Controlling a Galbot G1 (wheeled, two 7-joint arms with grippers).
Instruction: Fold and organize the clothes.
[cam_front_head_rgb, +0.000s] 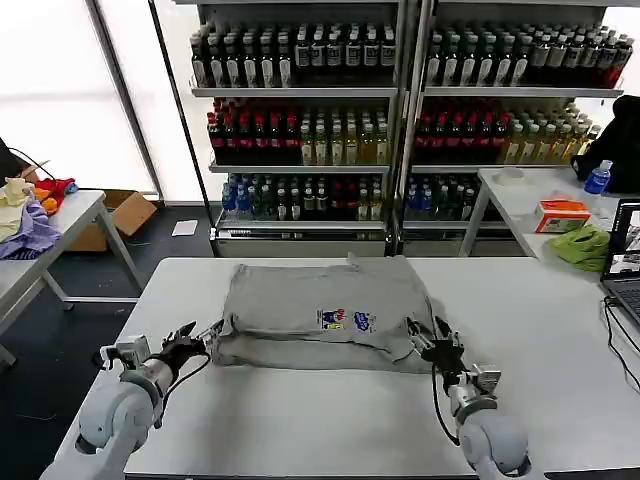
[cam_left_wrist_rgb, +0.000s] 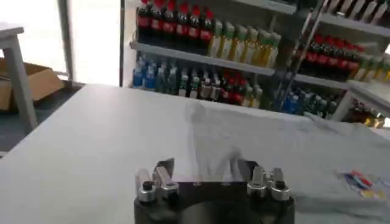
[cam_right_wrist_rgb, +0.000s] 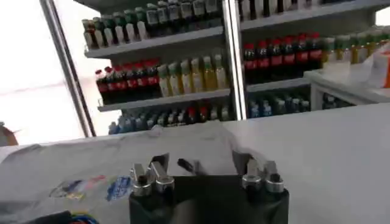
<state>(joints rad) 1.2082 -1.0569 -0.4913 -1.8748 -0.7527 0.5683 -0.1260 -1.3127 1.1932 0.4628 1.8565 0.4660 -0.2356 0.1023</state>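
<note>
On the white table (cam_front_head_rgb: 300, 420) we see our left gripper (cam_front_head_rgb: 205, 337) open at the left edge of the folded grey T-shirt (cam_front_head_rgb: 320, 315); the shirt lies centred; our right gripper (cam_front_head_rgb: 432, 337) sits open at its right edge.

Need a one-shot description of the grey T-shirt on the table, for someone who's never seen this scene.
On the white table in front of the bottle shelves, the T-shirt lies folded at the middle, between the left gripper and right gripper. It is light grey with a small multicoloured chest print, unlike the bright green cloth on the side table.
</note>
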